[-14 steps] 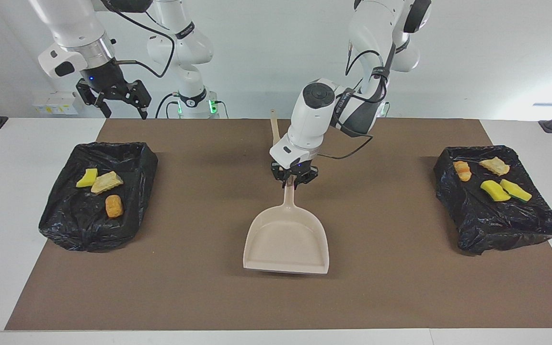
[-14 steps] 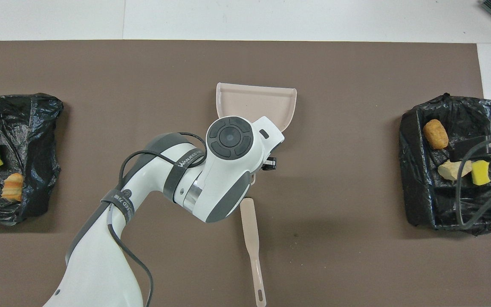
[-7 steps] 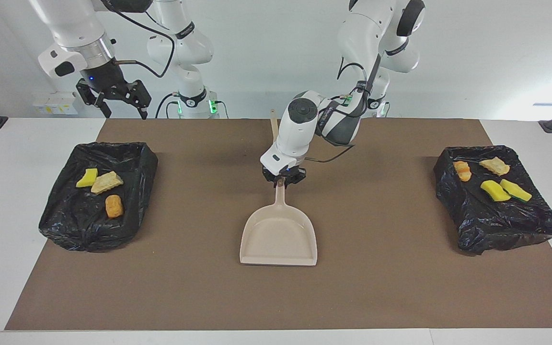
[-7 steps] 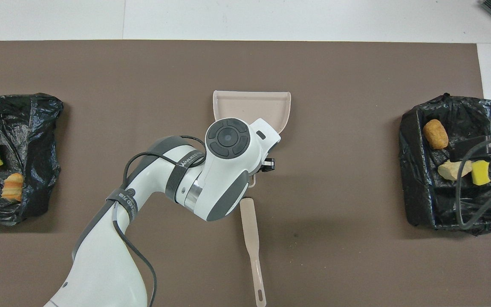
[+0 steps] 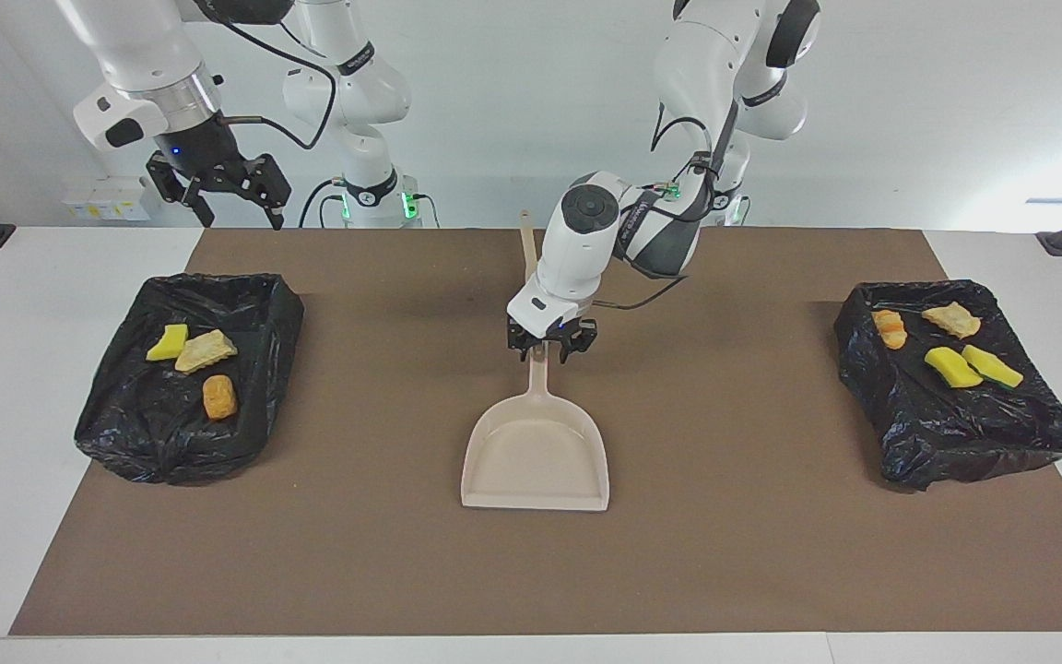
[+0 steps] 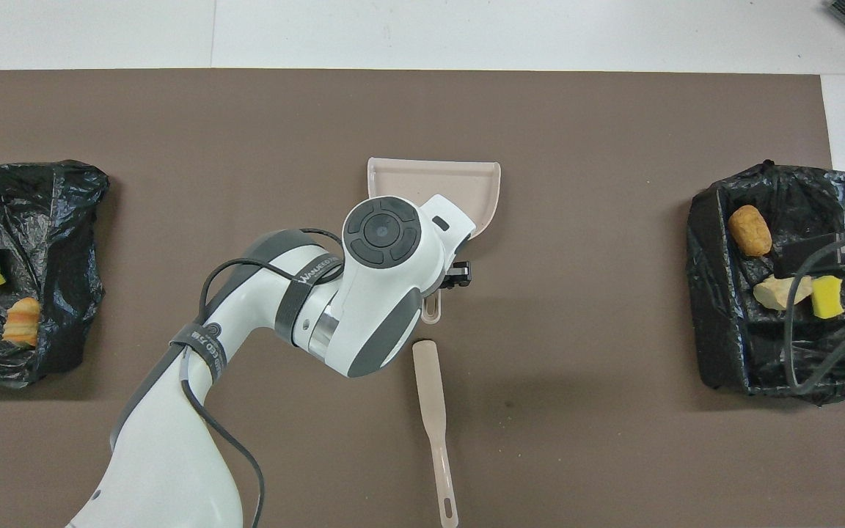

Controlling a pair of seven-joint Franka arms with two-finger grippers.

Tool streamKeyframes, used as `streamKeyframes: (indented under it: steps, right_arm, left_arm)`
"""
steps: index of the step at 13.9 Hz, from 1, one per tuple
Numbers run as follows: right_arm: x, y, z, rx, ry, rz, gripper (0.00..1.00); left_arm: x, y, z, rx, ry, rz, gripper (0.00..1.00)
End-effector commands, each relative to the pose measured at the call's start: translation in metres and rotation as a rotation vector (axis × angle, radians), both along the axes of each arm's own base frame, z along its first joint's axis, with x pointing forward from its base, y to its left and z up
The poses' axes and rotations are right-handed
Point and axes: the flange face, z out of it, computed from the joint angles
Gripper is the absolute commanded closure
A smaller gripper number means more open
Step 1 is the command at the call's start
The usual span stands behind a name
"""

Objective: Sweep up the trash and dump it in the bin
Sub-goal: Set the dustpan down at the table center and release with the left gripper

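The beige dustpan (image 5: 536,456) lies flat on the brown mat at mid-table, empty, its handle pointing toward the robots; it also shows in the overhead view (image 6: 433,180). My left gripper (image 5: 549,346) is just above the handle's end with its fingers open on either side of it. The trash lies in two black-lined bins. A yellow piece (image 5: 167,343), a tan chunk (image 5: 206,350) and an orange-brown lump (image 5: 218,397) lie in the bin (image 5: 144,433) at the right arm's end. Several scraps, among them a yellow-green sponge piece (image 5: 950,366), lie in the bin (image 5: 955,433) at the left arm's end. My right gripper (image 5: 231,198) waits open, high up.
A beige sweeping stick (image 6: 433,418) lies on the mat nearer to the robots than the dustpan, in line with its handle. The brown mat (image 5: 771,553) covers most of the white table.
The left gripper is opening, letting go of the dustpan; neither has moved much. The right arm has not moved.
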Motion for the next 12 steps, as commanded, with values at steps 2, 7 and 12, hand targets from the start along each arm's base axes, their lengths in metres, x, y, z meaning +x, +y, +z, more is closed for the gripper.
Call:
streamKeyframes:
  steps: [2, 7, 12]
  right_arm:
    - [-0.004, 0.000, 0.000, 0.005, -0.012, -0.020, 0.00]
    - [-0.004, 0.000, 0.000, 0.005, -0.012, -0.020, 0.00]
    - [-0.004, 0.000, 0.000, 0.005, -0.012, -0.020, 0.00]
  left_arm:
    - [0.013, 0.046, 0.038, 0.005, 0.020, 0.066, 0.00]
    - [0.042, 0.136, 0.045, 0.073, 0.122, 0.086, 0.00]
    - [0.054, 0.244, 0.089, 0.066, 0.131, 0.082, 0.00]
